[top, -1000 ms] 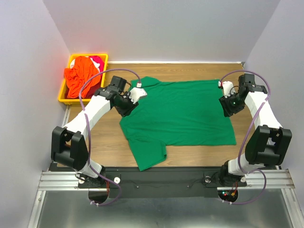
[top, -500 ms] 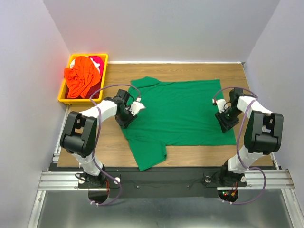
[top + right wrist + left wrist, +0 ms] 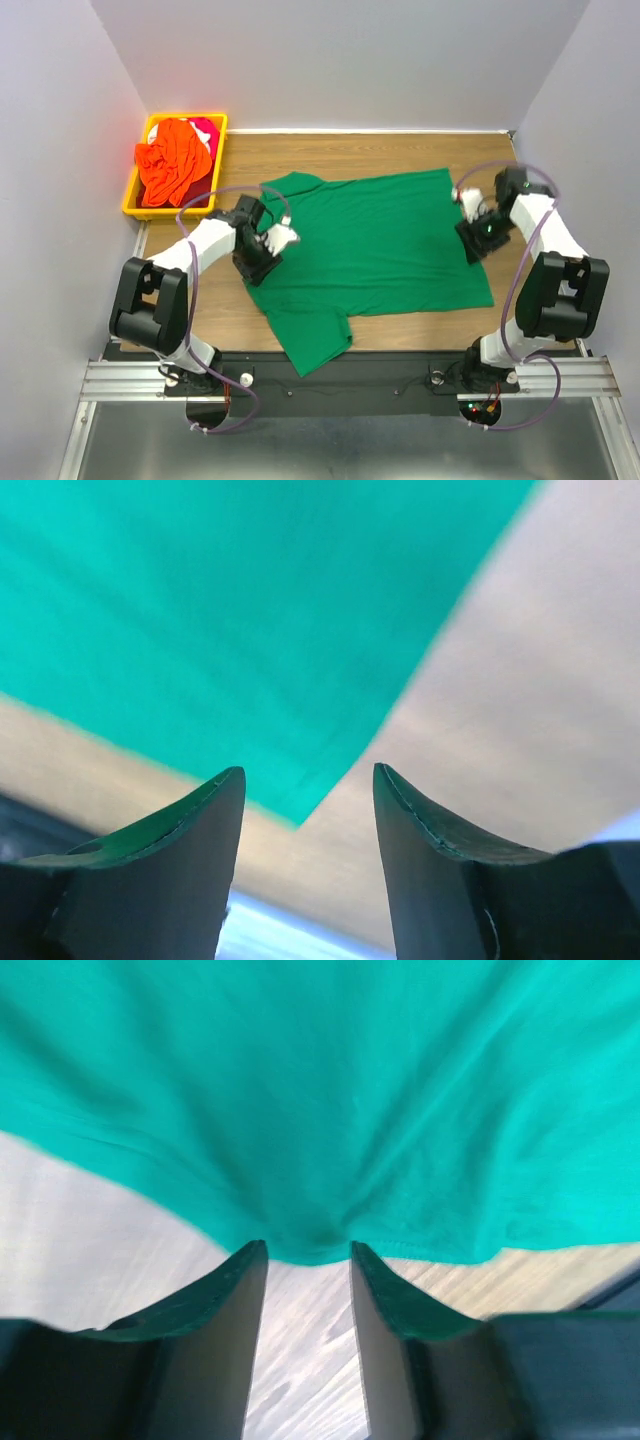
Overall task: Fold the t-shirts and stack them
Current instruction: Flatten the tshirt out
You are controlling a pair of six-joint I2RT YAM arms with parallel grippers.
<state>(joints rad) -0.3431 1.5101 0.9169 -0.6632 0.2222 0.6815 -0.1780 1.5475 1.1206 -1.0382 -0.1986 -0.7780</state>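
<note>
The dark green t-shirt (image 3: 375,240) lies spread flat on the wooden table, one sleeve toward the front edge. My left gripper (image 3: 266,246) rests at the shirt's left edge. In the left wrist view its jaws (image 3: 308,1250) stand a little apart, and the puckered green hem (image 3: 310,1230) lies across the tips. My right gripper (image 3: 476,226) is at the shirt's right edge. It is open, and a green shirt corner (image 3: 300,805) reaches between its fingers (image 3: 308,780). The orange t-shirt (image 3: 172,165) and the red-pink t-shirt (image 3: 207,128) lie crumpled in the bin.
The yellow-orange plastic bin (image 3: 132,200) stands at the table's back left corner. Purple-grey walls close in the left, back and right sides. Bare wood (image 3: 520,300) shows right of the shirt and along the back (image 3: 360,150).
Both grippers came down onto the shirt's side edges. The left one then slid a little left and the right one moved up and to the right. The green shirt shifted slightly left and turned.
</note>
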